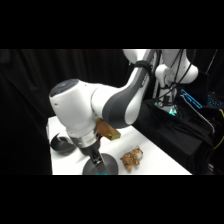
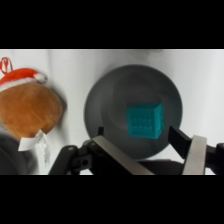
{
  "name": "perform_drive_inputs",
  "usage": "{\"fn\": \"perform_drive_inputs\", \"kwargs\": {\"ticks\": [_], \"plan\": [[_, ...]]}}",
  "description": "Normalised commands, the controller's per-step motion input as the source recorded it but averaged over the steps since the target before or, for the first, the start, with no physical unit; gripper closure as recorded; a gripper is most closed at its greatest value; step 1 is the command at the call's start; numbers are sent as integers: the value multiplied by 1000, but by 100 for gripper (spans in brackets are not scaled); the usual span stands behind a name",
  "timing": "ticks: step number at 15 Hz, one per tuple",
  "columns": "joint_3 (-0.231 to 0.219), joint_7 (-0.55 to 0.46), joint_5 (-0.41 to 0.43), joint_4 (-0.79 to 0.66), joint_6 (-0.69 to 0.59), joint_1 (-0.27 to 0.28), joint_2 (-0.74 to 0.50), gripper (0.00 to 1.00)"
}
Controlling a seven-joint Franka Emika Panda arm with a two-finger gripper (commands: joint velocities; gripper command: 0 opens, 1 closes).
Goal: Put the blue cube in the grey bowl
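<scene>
Spread black gripper fingers (image 2: 192,150) frame small teal-blue cube (image 2: 144,120) resting in matte grey round bowl (image 2: 102,100), brown plush toy (image 2: 29,110) at nine o'clock on white table (image 2: 70,70).

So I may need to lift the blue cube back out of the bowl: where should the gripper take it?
Probably from straight above, with the fingers on two opposite flat side faces of the cube. It sits flat inside the grey bowl, clear of the rim, so both sides look reachable.

A robotics lab: black curtains (image 1: 30,85), white table (image 1: 150,157), cabled equipment (image 1: 200,107).
</scene>
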Motion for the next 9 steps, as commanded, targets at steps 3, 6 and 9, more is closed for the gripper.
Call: {"fn": "perform_drive_inputs", "kwargs": {"ticks": [3, 6, 9], "plan": [[4, -134, 51, 83, -477, -9, -321, 0], [-6, -99, 17, 117, -484, 1, -294, 0], [-18, -83, -37, 100, -432, 6, -309, 0]]}}
